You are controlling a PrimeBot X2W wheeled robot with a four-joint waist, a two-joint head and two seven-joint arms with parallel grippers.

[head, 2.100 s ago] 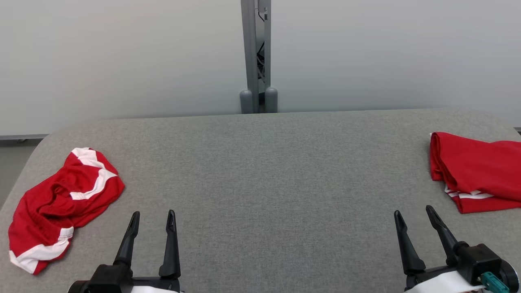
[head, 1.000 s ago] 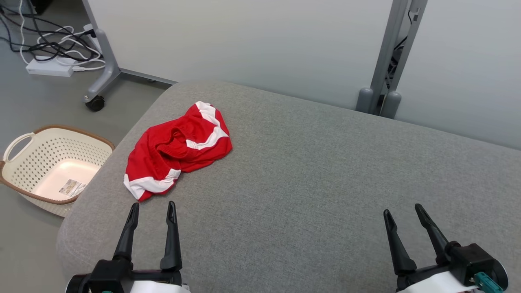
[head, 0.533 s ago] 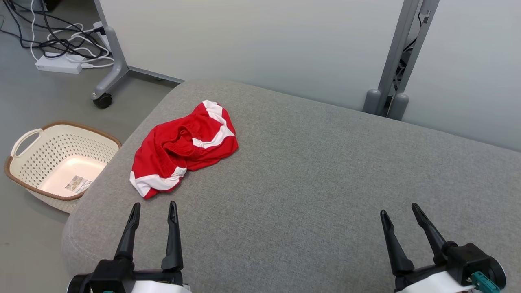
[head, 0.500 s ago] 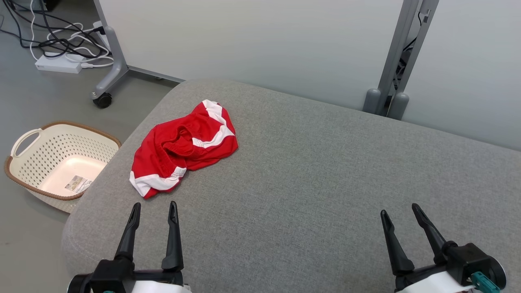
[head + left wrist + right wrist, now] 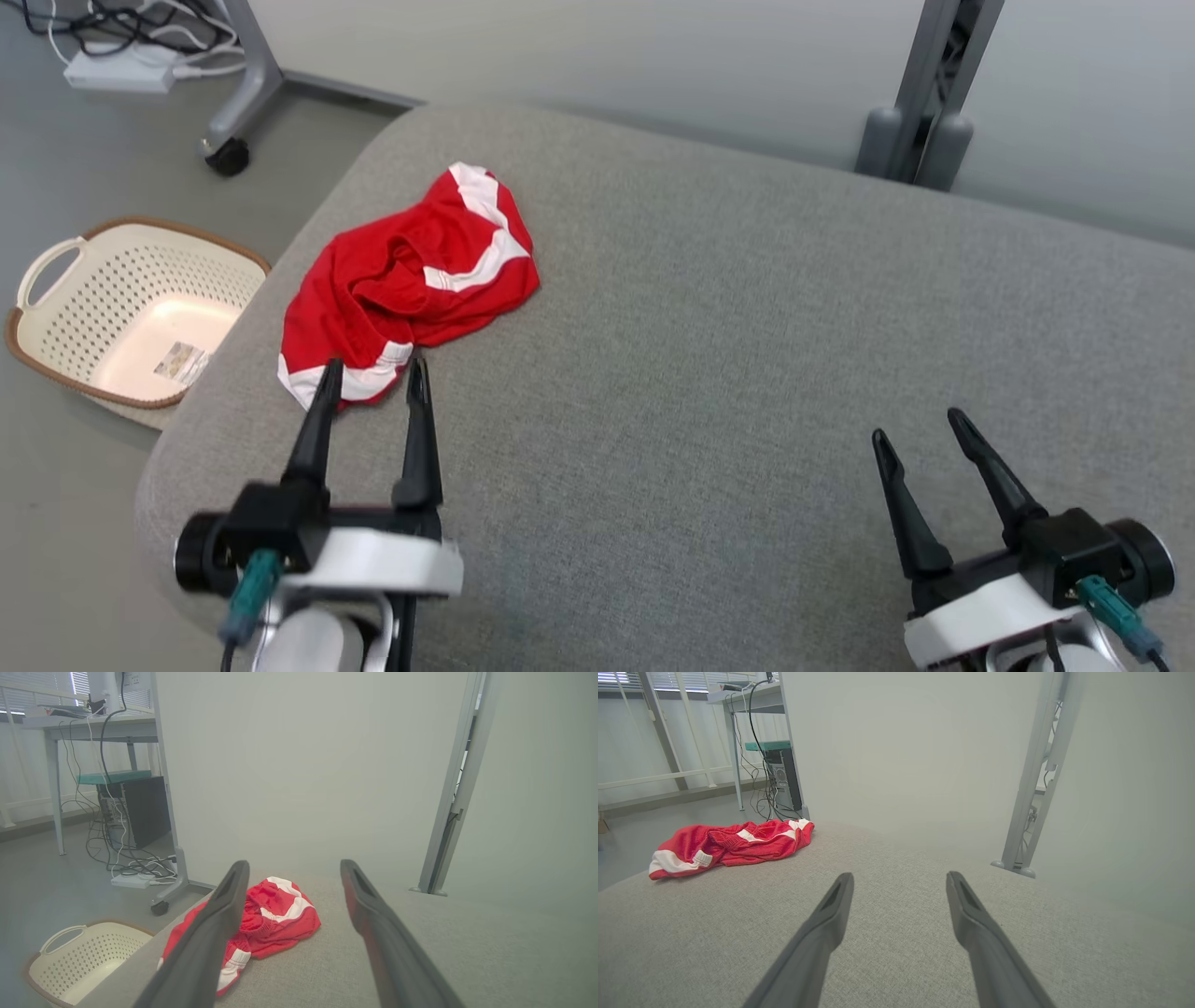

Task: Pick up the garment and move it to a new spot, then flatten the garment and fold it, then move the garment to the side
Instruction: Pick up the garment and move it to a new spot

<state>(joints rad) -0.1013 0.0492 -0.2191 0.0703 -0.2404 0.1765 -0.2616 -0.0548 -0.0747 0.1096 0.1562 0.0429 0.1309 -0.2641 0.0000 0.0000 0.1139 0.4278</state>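
Garment: the red garment (image 5: 411, 271) with white bands lies crumpled on the grey padded table (image 5: 709, 317), near the far left corner and close to the left edge. No gripper has hold of it.
Left gripper: the left gripper (image 5: 373, 366) has its two dark fingers spread wide, and nothing is caught between them. The fingers point toward the garment. In the head view the tips reach just to the near edge of the garment, where a white band runs. They do not touch the cloth.
Left wrist view: the garment lies ahead on the table, one part hidden behind the left finger and the other part in the gap between the two fingers.
Right gripper: the right gripper (image 5: 916, 425) is also spread wide and empty. It is over bare table at the near right, well apart from the garment.
Right wrist view: the garment is a low heap far to the left of the fingers.
Basket: a cream basket (image 5: 84, 299) with holes and a brown rim stands on the floor (image 5: 56, 504), just beside the table corner where the garment lies.
Floor, far left: a white power strip (image 5: 117, 67) with cables, and a caster (image 5: 224, 157) near it.
Behind the table: a grey post (image 5: 924, 93).
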